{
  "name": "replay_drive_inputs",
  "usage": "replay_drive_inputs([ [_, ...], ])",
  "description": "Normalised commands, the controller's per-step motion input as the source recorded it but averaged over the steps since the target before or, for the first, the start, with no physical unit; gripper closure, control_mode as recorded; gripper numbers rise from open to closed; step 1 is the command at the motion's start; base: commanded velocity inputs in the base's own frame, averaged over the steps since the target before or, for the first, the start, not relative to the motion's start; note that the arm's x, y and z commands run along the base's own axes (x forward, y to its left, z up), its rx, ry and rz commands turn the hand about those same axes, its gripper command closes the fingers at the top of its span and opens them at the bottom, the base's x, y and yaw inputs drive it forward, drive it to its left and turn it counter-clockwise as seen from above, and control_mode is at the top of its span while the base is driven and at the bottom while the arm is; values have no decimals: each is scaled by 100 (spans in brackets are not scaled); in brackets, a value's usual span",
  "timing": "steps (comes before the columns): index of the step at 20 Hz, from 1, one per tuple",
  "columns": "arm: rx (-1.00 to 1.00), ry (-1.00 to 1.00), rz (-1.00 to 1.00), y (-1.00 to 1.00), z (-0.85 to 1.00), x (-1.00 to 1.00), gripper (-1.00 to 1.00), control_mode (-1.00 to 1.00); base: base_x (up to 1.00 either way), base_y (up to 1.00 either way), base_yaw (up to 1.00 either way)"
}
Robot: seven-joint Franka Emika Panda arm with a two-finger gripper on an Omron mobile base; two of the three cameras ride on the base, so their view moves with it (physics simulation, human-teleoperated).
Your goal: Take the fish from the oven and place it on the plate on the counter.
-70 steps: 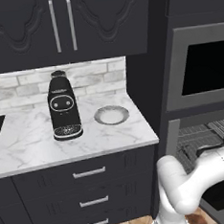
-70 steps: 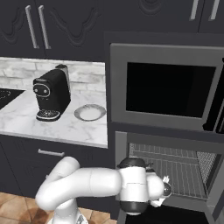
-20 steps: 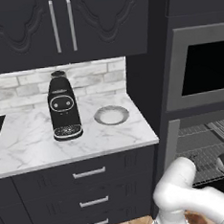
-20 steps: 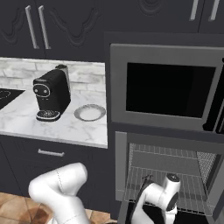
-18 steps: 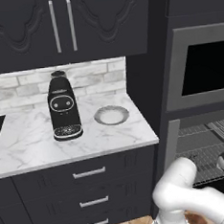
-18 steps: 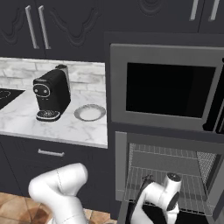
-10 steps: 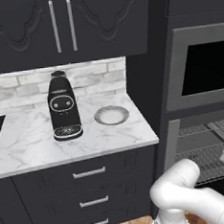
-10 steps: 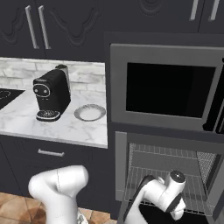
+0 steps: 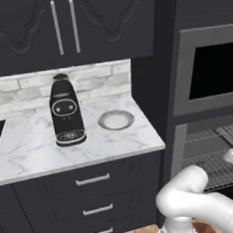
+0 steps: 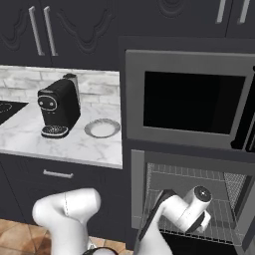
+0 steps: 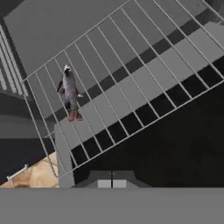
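The fish (image 11: 69,93), small and grey with a reddish tail, lies on the silvery wire rack (image 11: 144,78) of the oven (image 10: 199,184), which is open. My gripper (image 11: 111,183) is shut with nothing between its tips. It hangs over the rack's front edge, and the fish lies apart from it, up and to the left in the hand view. The arm's hand (image 10: 197,206) sits in the oven opening, in front of the lower rack. The plate (image 9: 116,119) rests bare on the counter (image 9: 36,150), near its right end beside the oven column.
A black coffee machine (image 9: 66,110) stands on the counter left of the plate. A dark-windowed compartment (image 10: 191,107) sits above the open oven. Dark drawers with bar handles (image 9: 92,179) run below the counter. The oven's side frame (image 9: 174,153) stands between plate and rack.
The hand has risen slightly in front of the oven rack and the jaws have finished shutting. Plate and coffee machine stay where they were.
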Motion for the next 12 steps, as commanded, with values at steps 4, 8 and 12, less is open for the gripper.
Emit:
replay_drive_inputs([
  [4, 0, 0, 48, 20, 39, 69, 100, -100, 0, 0, 0],
  [8, -6, 4, 38, 26, 9, 60, 100, -100, 0, 0, 0],
  [12, -6, 6, 35, 24, 0, 52, -100, -100, 0, 0, 0],
])
